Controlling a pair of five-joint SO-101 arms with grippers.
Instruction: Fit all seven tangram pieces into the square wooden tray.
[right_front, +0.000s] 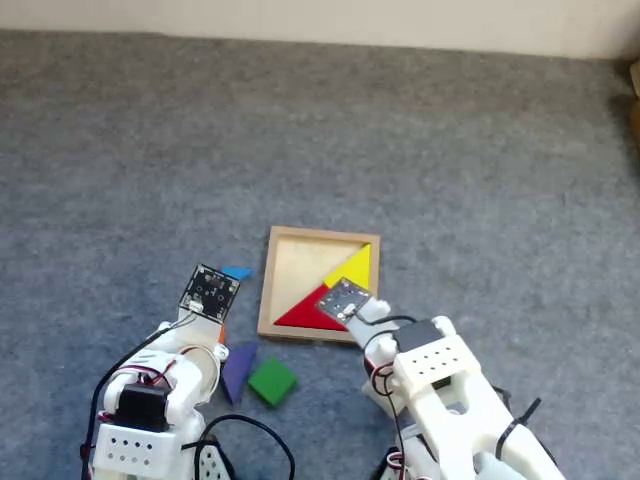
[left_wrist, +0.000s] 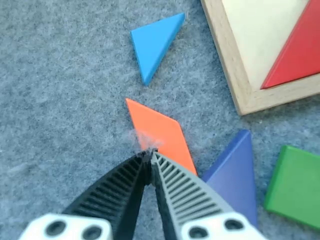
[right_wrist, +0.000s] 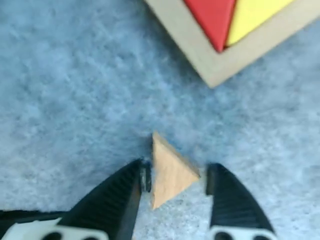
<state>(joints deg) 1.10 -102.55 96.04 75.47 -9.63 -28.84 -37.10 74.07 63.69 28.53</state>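
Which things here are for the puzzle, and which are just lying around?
For the puzzle:
wooden tray
red triangle
yellow triangle
light blue triangle
orange parallelogram
dark blue triangle
green square
plain wooden triangle

Just there:
grey carpet
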